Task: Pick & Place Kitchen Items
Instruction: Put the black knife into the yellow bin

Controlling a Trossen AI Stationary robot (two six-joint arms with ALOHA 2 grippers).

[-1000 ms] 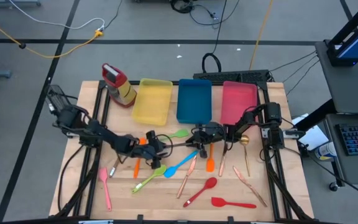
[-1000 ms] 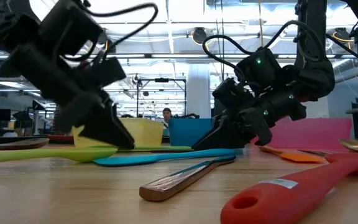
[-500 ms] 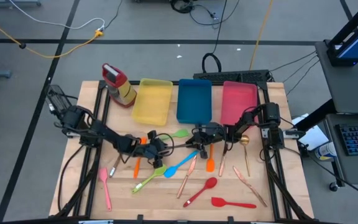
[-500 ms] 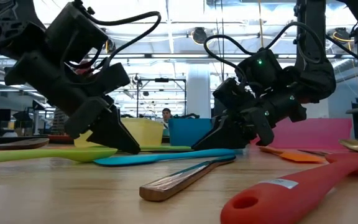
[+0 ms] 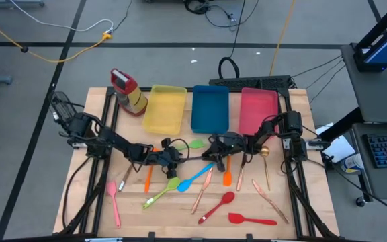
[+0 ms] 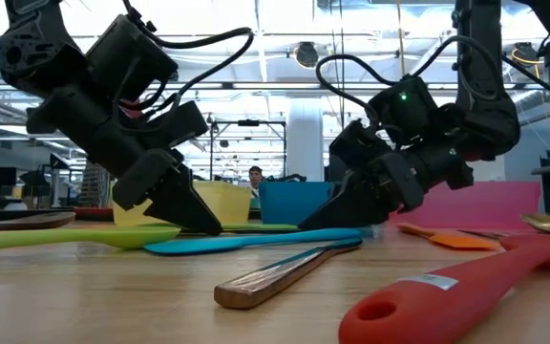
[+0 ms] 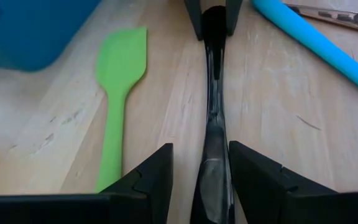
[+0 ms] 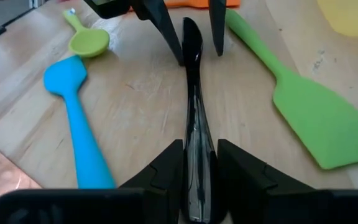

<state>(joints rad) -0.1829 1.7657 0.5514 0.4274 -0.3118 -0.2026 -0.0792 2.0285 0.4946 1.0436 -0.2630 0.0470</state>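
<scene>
Slim dark metal utensil [image 8: 193, 124], glossy, narrow along its length, flat on the wooden table [image 5: 180, 215] just in front of the blue tray [image 5: 210, 107]. Bracketed at one end by the right gripper [image 8: 197, 171], fingers [image 8: 163, 168] close against both sides, apparently clamped on it. Straddled at the other end by the left gripper [image 7: 199, 168], fingers [image 7: 151, 174] slightly apart from the metal; contact not discernible. Beside the utensil, a green spatula [image 7: 120, 81] on the tray side, a blue spatula [image 8: 73, 118] and a small green spoon [image 8: 87, 41] on the other. White label on the red spoon [image 6: 447, 291], text unreadable. Utensil's tip at the left gripper's end visible between fingers.
</scene>
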